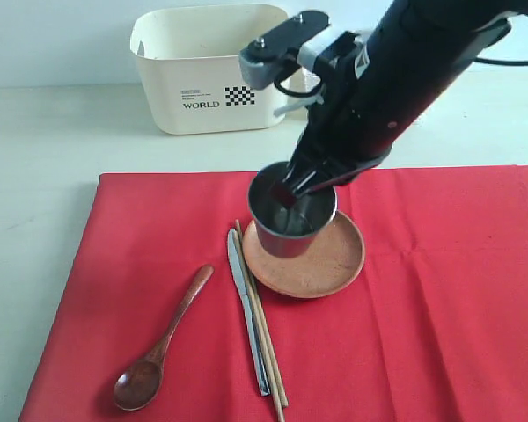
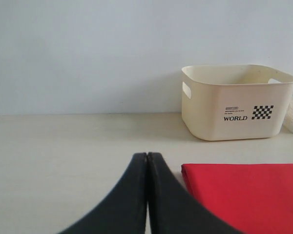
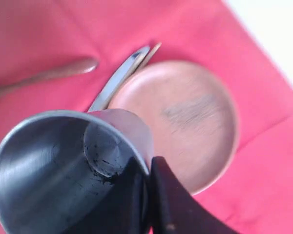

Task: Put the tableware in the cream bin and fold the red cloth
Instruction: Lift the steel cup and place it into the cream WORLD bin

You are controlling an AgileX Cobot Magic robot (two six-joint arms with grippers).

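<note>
Exterior camera looks down across the cloth (image 1: pixel 440 299) toward the bin (image 1: pixel 202 79). Left wrist sits low, facing that bin. Right wrist peers closely into the cup (image 3: pixel 53 170).

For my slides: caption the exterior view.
Right tool grips the steel cup by its rim over brown plate on red cloth.

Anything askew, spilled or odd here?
Only the steel cup: it looks slightly tilted over the brown plate, pinched at its rim by the right gripper, one finger inside. That is the grip, not a fault. Nothing spilled; spoon, knife and chopsticks lie flat on the red cloth.
</note>
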